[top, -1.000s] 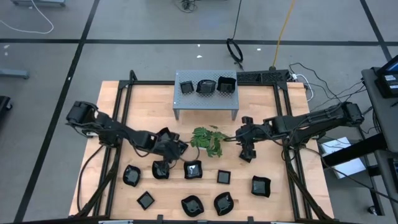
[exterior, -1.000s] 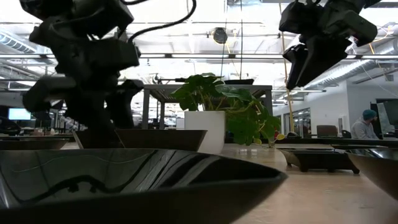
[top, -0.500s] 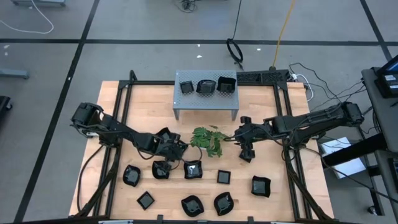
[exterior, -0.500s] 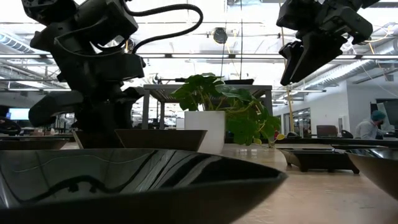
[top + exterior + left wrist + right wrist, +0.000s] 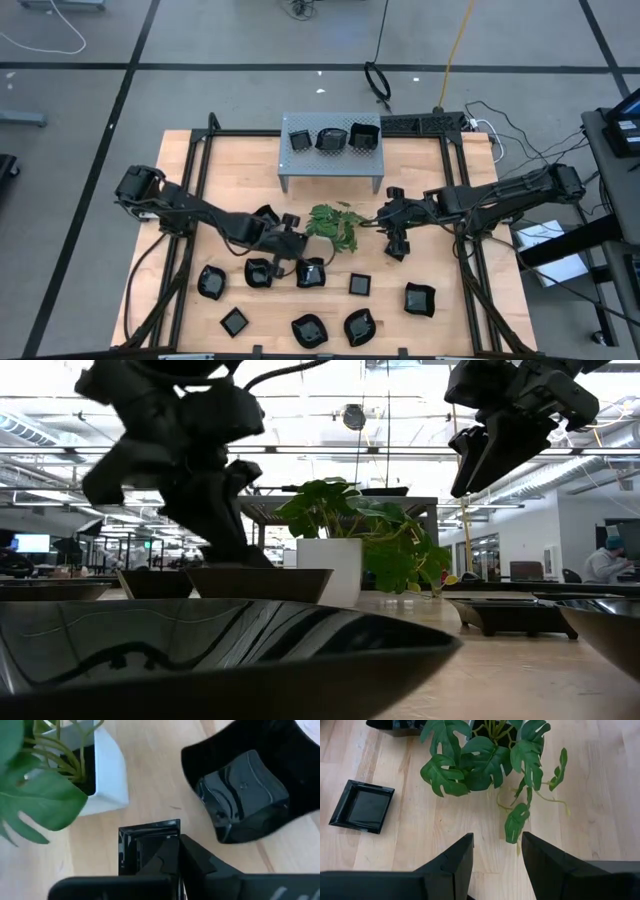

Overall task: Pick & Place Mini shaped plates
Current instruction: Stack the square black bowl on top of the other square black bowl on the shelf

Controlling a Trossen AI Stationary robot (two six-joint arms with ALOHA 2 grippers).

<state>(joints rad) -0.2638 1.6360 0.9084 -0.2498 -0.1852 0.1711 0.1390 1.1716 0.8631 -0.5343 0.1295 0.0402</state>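
Observation:
Several glossy black mini plates lie flat on the wooden table's near half, among them one and one. My left gripper is shut and hangs between these two, pointing down toward the right. In the left wrist view a small square plate shows right at its fingertips, which hide part of it. A deeper dish lies beyond. My right gripper hangs open in the air to the right of the green plant, with nothing between its fingers. My left gripper stands with its shut fingers over the near right part of the small square plate, slanting down from the table's left. The fingers themselves hide part of it, so I cannot tell whether they touch or pinch it.
A grey perforated stand at the far middle carries three black plates. The plant's white pot stands close beside the left gripper. More plates lie along the near edge, and a black frame rail runs along each side.
My left gripper has shut and gone toward the table's right edge, from above the plate at the left to the gap between the two plates, rising a little. The plates on the table lie where they were.

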